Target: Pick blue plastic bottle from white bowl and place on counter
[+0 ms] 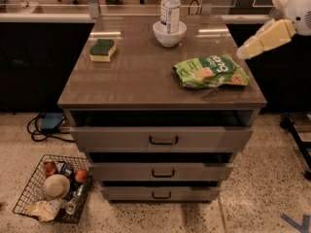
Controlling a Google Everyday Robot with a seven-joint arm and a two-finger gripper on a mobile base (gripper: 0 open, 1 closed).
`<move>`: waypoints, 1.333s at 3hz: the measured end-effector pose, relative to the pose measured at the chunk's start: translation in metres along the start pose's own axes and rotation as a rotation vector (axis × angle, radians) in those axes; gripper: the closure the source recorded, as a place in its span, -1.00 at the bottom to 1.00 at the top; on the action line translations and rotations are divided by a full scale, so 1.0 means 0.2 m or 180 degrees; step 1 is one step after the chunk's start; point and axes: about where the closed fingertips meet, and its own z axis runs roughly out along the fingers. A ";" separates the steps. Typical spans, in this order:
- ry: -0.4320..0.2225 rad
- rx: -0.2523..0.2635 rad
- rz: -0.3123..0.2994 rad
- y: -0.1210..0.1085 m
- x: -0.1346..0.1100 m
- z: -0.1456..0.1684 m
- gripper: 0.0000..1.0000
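The blue plastic bottle (pixel 170 8), clear with a white cap and a pale label, stands upright in the white bowl (pixel 169 35) at the back middle of the counter (pixel 146 81). My cream arm reaches in from the upper right. Its gripper end (pixel 242 52) hangs over the counter's right edge, above and behind the green snack bag, well to the right of the bowl and about as far back. It holds nothing that I can see.
A green snack bag (pixel 210 72) lies on the right of the counter and a green-and-yellow sponge (pixel 103 50) at the back left. Three grey drawers (pixel 163 140) stand slightly open below. A wire basket of items (pixel 51 188) sits on the floor at lower left.
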 end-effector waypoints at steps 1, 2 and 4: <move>-0.0772 0.0116 0.0286 -0.21 -0.10 0.19 -1.00; -0.1374 0.0148 0.0468 -0.34 -0.21 0.36 -1.00; -0.1436 0.0210 0.0515 -0.34 -0.23 0.37 -1.00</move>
